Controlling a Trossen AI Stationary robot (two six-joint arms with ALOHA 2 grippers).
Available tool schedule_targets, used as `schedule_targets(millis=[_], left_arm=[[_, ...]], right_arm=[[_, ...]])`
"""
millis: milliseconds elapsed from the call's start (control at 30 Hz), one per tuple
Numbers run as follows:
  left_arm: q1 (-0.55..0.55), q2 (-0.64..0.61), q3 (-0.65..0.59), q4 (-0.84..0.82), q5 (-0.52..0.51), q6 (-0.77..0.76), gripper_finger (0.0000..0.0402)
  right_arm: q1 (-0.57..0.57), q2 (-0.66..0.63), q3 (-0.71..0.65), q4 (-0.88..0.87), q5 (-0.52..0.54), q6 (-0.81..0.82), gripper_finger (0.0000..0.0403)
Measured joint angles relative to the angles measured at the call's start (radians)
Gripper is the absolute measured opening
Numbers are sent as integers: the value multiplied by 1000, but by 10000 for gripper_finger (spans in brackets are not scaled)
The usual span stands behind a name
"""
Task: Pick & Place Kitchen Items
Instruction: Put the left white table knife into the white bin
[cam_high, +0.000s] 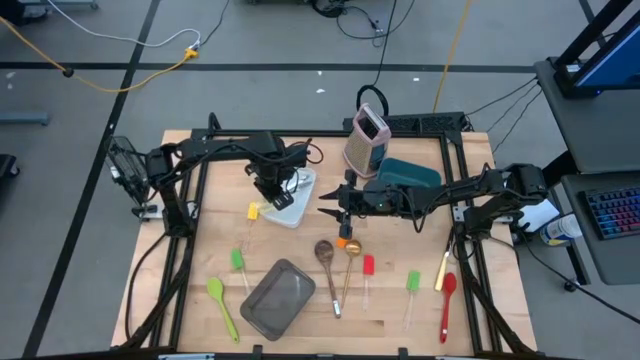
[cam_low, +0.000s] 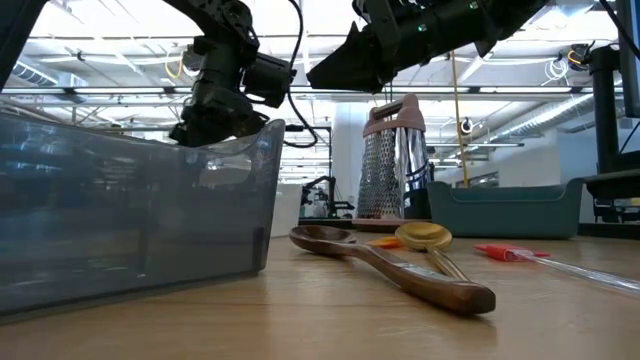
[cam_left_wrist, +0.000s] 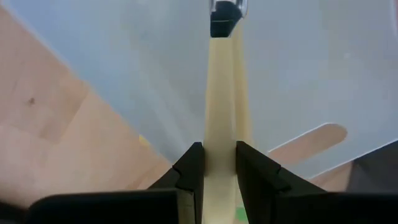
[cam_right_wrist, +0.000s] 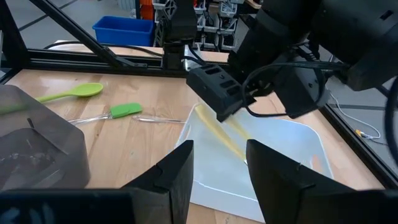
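The left gripper (cam_left_wrist: 219, 163) pinched a pale, cream-coloured, flat-handled utensil (cam_left_wrist: 225, 106) over the white tray (cam_left_wrist: 311, 68); the right gripper (cam_right_wrist: 219, 163) hovered nearby, fingers spread and empty.

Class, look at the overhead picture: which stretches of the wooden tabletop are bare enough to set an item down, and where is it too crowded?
Bare wood lies at the far left corner behind the white tray, and along the left edge beside the green spoon. The near right corner past the red spoon is also free. It is crowded mid-table, where the wooden spoon, gold spoon and grey pan lie together.
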Motion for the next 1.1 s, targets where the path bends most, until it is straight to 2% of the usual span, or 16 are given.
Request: schedule_targets(millis=[433, 833, 1100], left_arm=[[-1, 0, 0, 20, -3, 22, 73], [-1, 0, 0, 31, -84, 25, 133], [-11, -33, 0, 30, -94, 47, 126]], right_arm=[[0, 0, 0, 0, 0, 0, 141], [0, 0, 0, 0, 0, 0, 141], [6, -1, 0, -44, 0, 1, 141]])
